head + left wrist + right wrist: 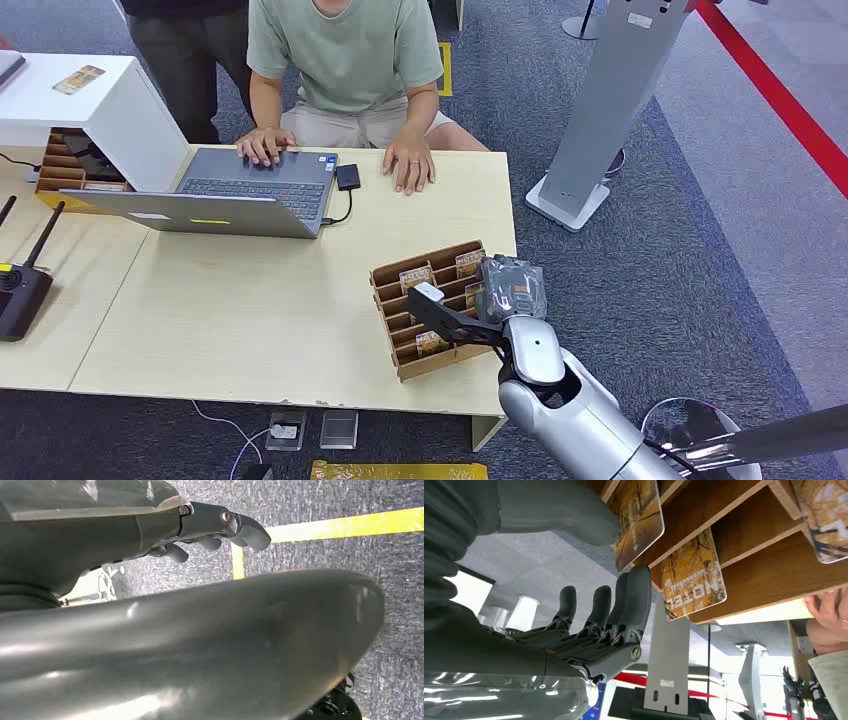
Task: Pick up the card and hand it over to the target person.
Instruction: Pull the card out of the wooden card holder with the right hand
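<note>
Seen from the head view: pale wooden counter [250, 300] with a slotted wooden card rack [432, 310] at about 4 o'clock of its surface, near the front right corner. Several cards standing in the rack's slots, among them a brown-and-gold card [469, 262] at the rack's far end.

Right hand [470, 310] reaching in from 5 o'clock on a silver arm, lying over the rack's right half. In the right wrist view, thick grey thumb [559, 510] on one face of a card [636, 520] printed with autumn trees, dark fingers [634, 600] curved up at its other side; fingers narrow around the card, but cannot tell whether firmly pinched or merely touching. Card in its slot in the rack. Neighbouring card [694, 575] marked "HOTEL" in the next slot, just beside the fingertips.

Left hand [220, 527] over grey carpet [310, 505] with a yellow floor line [345, 525], fingers loosely curled, nothing in them.

Across the counter at 12 o'clock, a seated person in a green shirt [345, 50], one hand on an open laptop [230, 195], the other hand [408, 165] flat on the counter. White box [90, 110] at 10 o'clock, black device with antennas [20, 290] at 9 o'clock. Grey stand [600, 110] on the floor at 2 o'clock.
</note>
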